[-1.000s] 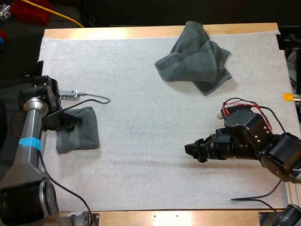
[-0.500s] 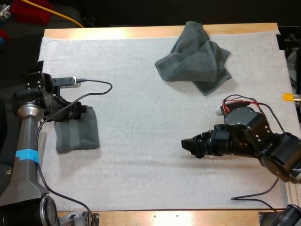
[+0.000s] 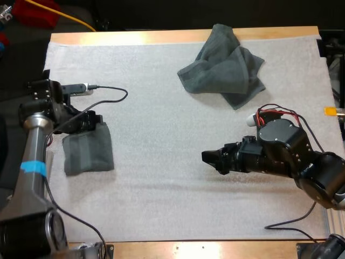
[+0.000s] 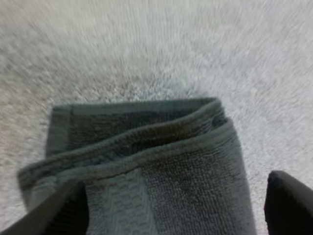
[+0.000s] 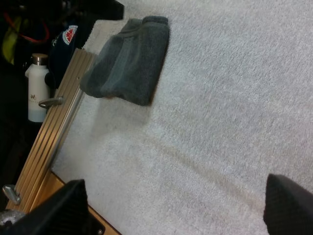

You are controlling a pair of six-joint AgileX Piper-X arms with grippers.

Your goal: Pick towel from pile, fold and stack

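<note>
A crumpled grey-green towel lies at the far side of the mat, right of centre. One folded towel rests near the mat's left edge. My left gripper hovers at that towel's far edge. In the left wrist view the folded towel lies just below my left gripper, whose fingers stand wide apart, open. My right gripper hovers high over bare mat at centre right, pointing left. Its fingers stand apart with nothing between them, and the folded towel lies far ahead of it.
The white mat covers most of the wooden table. A white bottle stands off the table's left side, beyond the metal rail. Bare mat stretches between the two towels.
My left gripper has pulled back from over the folded towel to its far edge. My right gripper has slid a little to the left over the mat. Neither towel has moved.
</note>
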